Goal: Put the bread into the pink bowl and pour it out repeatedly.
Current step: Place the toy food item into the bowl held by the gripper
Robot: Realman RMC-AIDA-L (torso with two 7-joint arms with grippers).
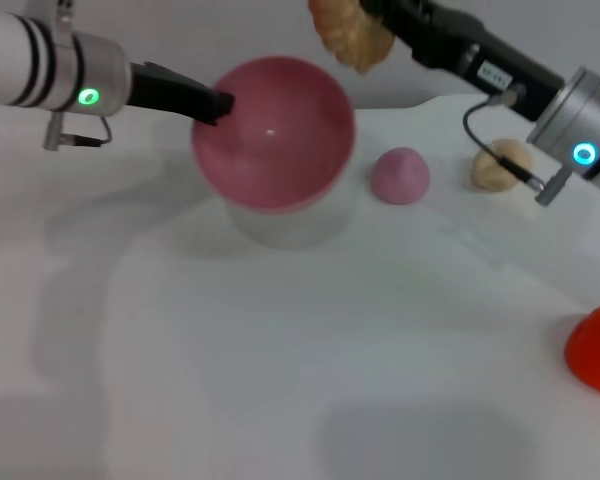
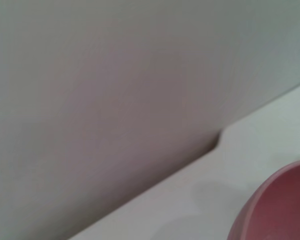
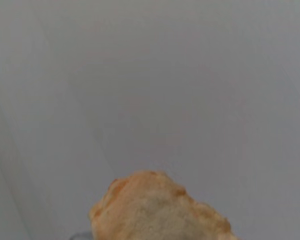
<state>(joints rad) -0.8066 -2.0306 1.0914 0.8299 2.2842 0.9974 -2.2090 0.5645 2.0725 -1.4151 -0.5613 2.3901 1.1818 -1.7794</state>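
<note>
- The bread, an elongated ridged toy loaf in orange and cream, hangs in the air above and just behind the far right rim of the pink bowl, pinched at its upper end by the right tool; it touches neither the bowl nor the surface.
- The right wrist view shows the loaf's tan end against a plain grey wall.
- The pink bowl, round, smooth, deep plastic, is tilted with its opening facing the head camera and is lifted off the white surface; it holds nothing.
- The left tool is pressed together on the bowl's left rim; its wrist view catches a slice of the bowl.
- To the right of the bowl lies a small solid pink dome, and farther right a small beige knotted bun.
- Well to the right of the bowl and nearer the camera, a red object sits at the surface's edge.
</note>
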